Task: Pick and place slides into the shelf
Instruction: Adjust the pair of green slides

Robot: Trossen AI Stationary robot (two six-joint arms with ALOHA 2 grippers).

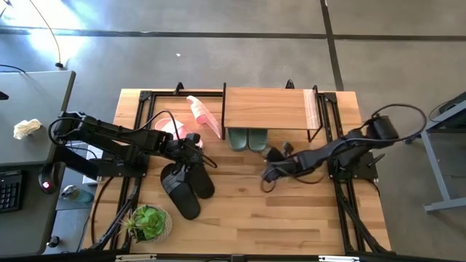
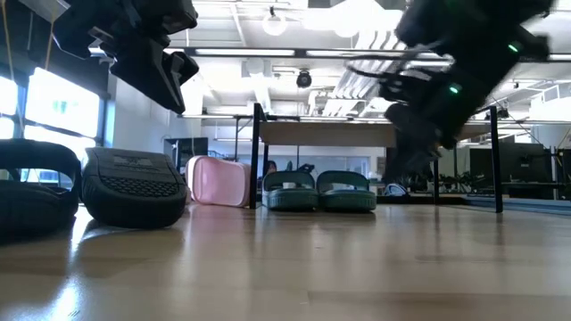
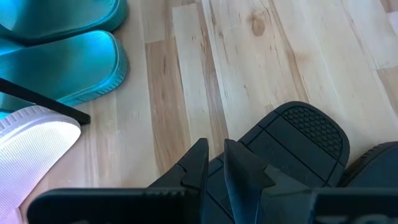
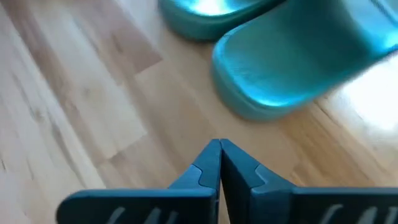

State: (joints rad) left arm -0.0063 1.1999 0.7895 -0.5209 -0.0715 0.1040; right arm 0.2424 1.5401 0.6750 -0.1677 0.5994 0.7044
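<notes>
The shelf (image 1: 266, 109) stands at the table's far side, and the sage-green pair (image 1: 247, 138) lies side by side on the table under it (image 2: 318, 191). One pink slide (image 1: 204, 115) lies slanted by the shelf's left legs. Another pink slide (image 1: 170, 127) is partly hidden by my left arm. The black pair (image 1: 186, 185) lies on the table near the left. My left gripper (image 1: 198, 149) is nearly shut and empty, raised over the black pair's far end (image 3: 298, 134). My right gripper (image 1: 271, 155) is shut and empty, just near of the green pair (image 4: 292, 62).
A potted plant (image 1: 149, 222) stands at the near left corner. Bare tabletop (image 1: 291, 211) lies near and right of the black pair. Black frame rails (image 1: 342, 211) run along both sides of the table.
</notes>
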